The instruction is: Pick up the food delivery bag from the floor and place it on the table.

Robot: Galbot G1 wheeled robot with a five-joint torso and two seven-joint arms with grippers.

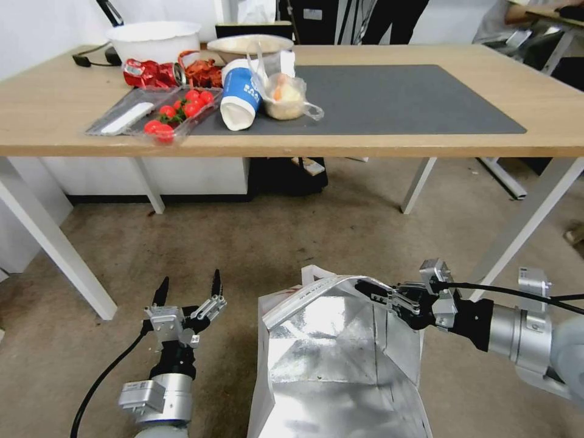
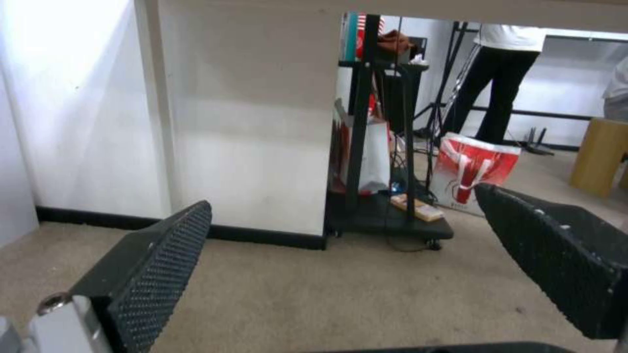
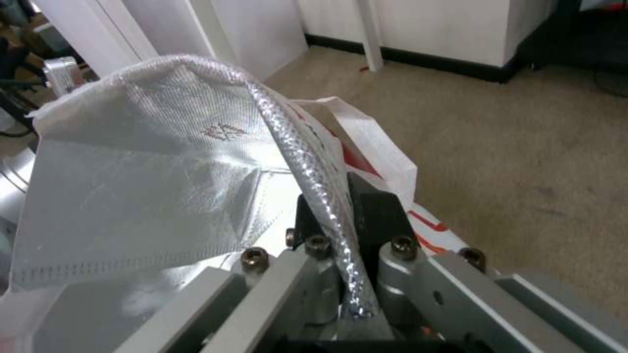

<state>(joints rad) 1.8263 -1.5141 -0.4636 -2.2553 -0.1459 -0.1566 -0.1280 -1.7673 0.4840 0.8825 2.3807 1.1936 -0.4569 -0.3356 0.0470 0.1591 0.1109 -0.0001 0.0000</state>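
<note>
Head camera looks down; wrist cameras sit low, sharing the floor (image 1: 292,243).

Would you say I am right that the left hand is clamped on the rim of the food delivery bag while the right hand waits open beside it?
Not quite: the sides are swapped. The right hand is clamped on the food delivery bag rim, as the head view shows, while the left hand waits open beside it.

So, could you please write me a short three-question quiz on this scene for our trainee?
1. True or false: the right gripper is shut on the bag's rim.
2. The left gripper is: A) holding a handle, B) open over the floor, C) on the table.
3. Which part of the mat is bare?

Key: 1 true; 2 B; 3 the right part.
</note>
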